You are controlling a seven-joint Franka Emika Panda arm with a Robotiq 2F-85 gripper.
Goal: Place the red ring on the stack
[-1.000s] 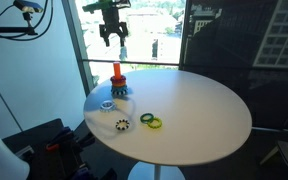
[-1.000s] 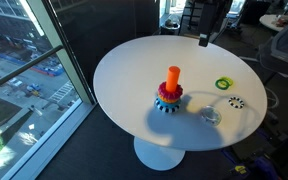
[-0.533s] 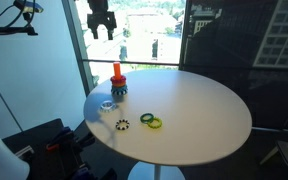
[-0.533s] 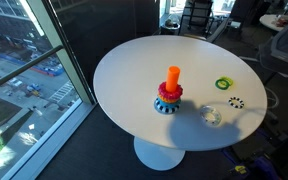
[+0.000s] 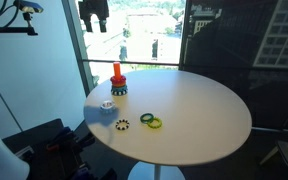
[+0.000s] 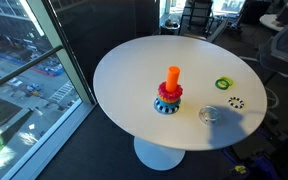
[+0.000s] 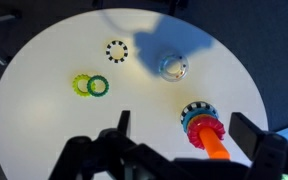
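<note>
The stack is an orange peg on a dark toothed base near the table edge by the window. It also shows in the other exterior view and the wrist view. The red ring sits around the peg, on top of the blue base; it shows in both exterior views. My gripper is open and empty, high above the stack. In the wrist view its two fingers stand wide apart above the table. It is out of one exterior view.
On the round white table lie a yellow ring and a green ring touching, a black-and-white toothed ring and a clear small ring. A window wall stands behind the table.
My gripper has risen further above the stack and drifted away from the window, leaving one exterior view. The rings and the stack have not moved.
</note>
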